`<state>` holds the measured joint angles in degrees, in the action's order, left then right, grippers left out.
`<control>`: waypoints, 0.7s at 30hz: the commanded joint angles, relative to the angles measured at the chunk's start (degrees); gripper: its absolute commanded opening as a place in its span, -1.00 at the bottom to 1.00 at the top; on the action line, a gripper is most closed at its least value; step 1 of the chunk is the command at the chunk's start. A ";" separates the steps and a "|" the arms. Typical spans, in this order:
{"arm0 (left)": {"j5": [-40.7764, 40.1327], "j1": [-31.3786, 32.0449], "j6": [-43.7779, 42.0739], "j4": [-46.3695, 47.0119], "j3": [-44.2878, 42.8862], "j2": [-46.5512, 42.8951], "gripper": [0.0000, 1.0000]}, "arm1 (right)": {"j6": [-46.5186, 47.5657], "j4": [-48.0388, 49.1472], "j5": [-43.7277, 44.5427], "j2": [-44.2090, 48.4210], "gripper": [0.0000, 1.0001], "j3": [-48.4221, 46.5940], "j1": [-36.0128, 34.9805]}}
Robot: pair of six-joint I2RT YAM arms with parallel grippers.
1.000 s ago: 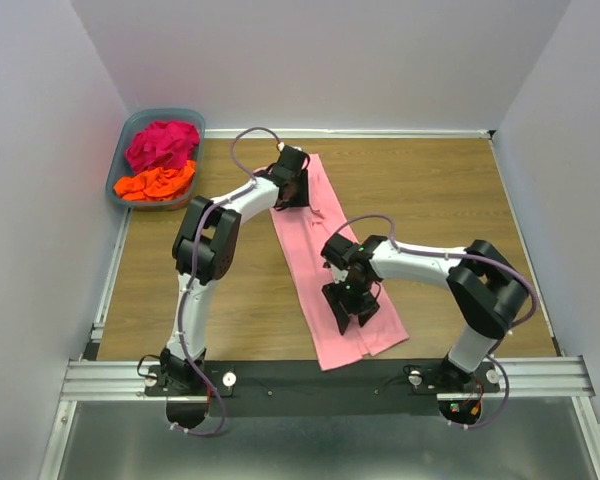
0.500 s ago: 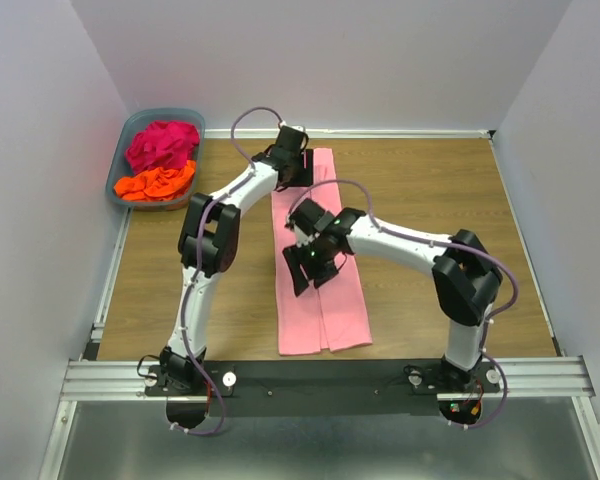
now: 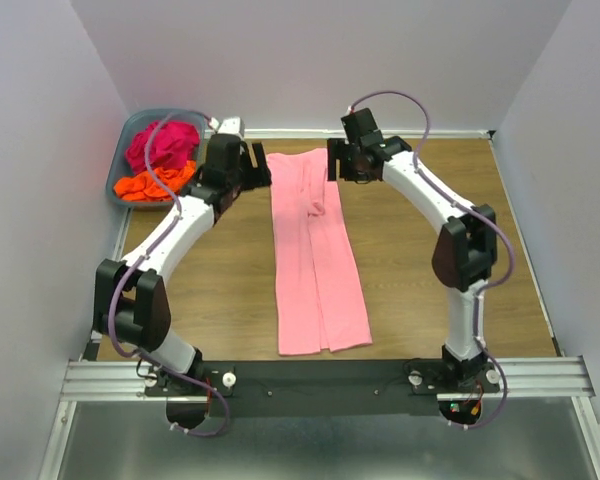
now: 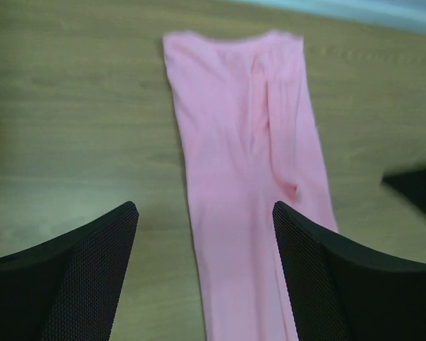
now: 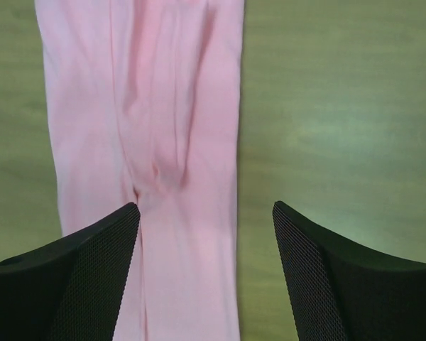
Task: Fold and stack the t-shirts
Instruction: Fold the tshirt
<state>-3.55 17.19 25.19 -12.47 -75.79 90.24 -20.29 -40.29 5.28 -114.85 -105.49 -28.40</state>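
Right, the table (image 3: 430, 250) carries the light pink t-shirt (image 3: 315, 260) as a long narrow strip from the far edge toward the near edge, sides folded in. I reckon it's ready for an end-to-end fold. The basket (image 3: 130, 128) in the far left corner holds the magenta t-shirt (image 3: 162, 142) and orange t-shirt (image 3: 155, 183), waiting. The left gripper (image 4: 204, 213) and right gripper (image 5: 206, 209) flank the strip's far end, jaws spread wide, holding nothing.
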 commanded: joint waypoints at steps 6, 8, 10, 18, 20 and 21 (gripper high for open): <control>6.89 8.73 2.05 0.25 21.63 -6.38 0.21 | -0.01 3.55 9.22 -21.37 0.58 -23.78 1.77; 8.64 9.70 2.14 1.04 25.23 -7.18 -0.10 | 0.34 6.26 7.65 -24.45 0.36 -26.95 2.39; 10.58 10.14 2.23 1.48 27.87 -7.01 -0.11 | 0.52 8.20 3.70 -26.82 0.03 -28.71 3.26; 17.95 11.55 1.62 3.94 30.79 -2.88 -0.46 | -1.76 16.03 -8.70 -33.51 -0.18 -31.17 5.29; 19.02 11.90 1.53 4.12 31.40 -1.56 -0.46 | -2.64 17.61 -10.63 -34.65 -0.19 -31.09 5.55; 19.89 11.99 1.53 4.29 31.67 -1.12 -0.46 | -3.34 18.31 -12.55 -35.70 -0.20 -31.18 5.99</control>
<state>10.94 28.36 27.03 -10.20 -45.45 86.91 -21.06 -26.46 -0.01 -146.50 -134.76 -23.40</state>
